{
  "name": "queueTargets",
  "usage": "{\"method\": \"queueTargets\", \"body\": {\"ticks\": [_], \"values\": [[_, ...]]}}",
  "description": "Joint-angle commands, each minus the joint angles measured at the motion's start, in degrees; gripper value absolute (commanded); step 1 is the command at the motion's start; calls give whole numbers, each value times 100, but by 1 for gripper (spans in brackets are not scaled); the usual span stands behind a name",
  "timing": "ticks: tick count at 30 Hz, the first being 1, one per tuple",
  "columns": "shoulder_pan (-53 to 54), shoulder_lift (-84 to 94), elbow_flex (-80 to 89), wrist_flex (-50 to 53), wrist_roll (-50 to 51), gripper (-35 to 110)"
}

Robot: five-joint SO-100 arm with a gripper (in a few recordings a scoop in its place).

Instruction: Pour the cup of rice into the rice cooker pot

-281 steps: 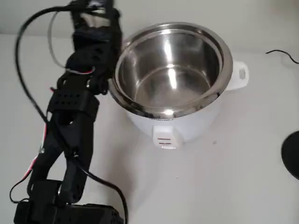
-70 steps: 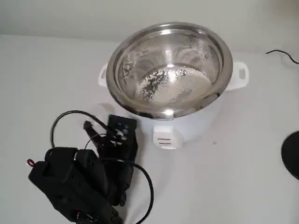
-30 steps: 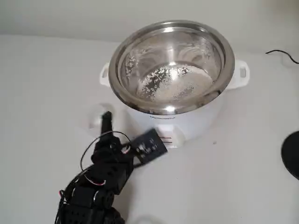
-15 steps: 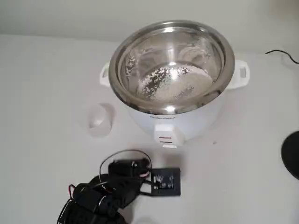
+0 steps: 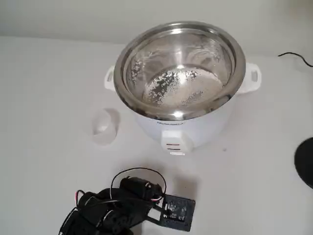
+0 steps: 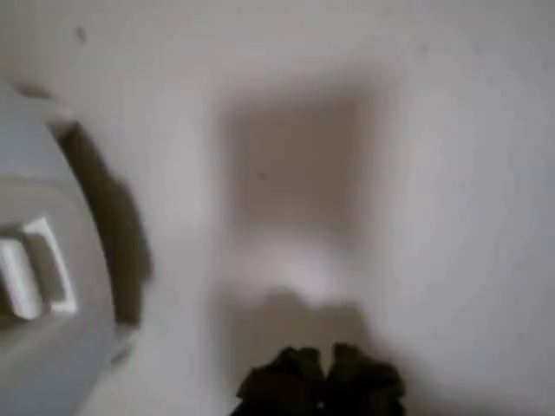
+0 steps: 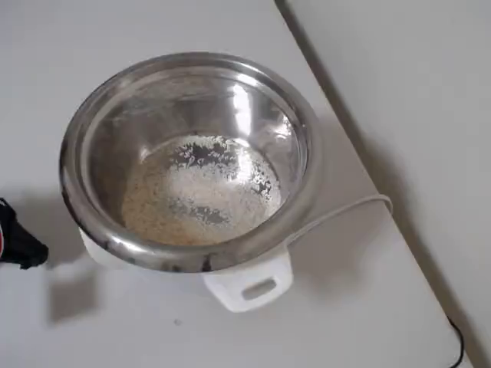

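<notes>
The rice cooker pot (image 5: 234, 54) is a shiny steel bowl in a white cooker body, and the rice (image 5: 181, 88) lies as a loose white layer on its bottom. The overhead view shows the same rice (image 7: 199, 195) inside the pot (image 7: 73, 165). The cup (image 5: 105, 126) stands alone on the table, left of the cooker. My black arm (image 5: 122, 210) is folded low at the front edge, well clear of both. In the blurred wrist view my gripper (image 6: 323, 381) shows as two dark tips pressed together with nothing between them, over bare table beside the cooker's front switch (image 6: 35, 277).
A black round object (image 5: 305, 161) sits at the right edge and a thin black cable (image 5: 296, 58) behind it. A white power cord (image 7: 345, 211) runs from the cooker toward the table edge (image 7: 368, 153). A dark arm part (image 7: 15, 241) shows at the left.
The arm was beside the pot, then rice appeared in the pot. After that the gripper left the cup standing left of the cooker and drew back to the front edge.
</notes>
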Motion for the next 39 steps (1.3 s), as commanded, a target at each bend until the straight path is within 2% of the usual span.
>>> {"method": "queueTargets", "body": {"ticks": [1, 32, 39], "values": [[123, 9, -413, 44, 44, 0], [501, 9, -413, 62, 299, 0], [-35, 9, -448, 185, 149, 0]]}}
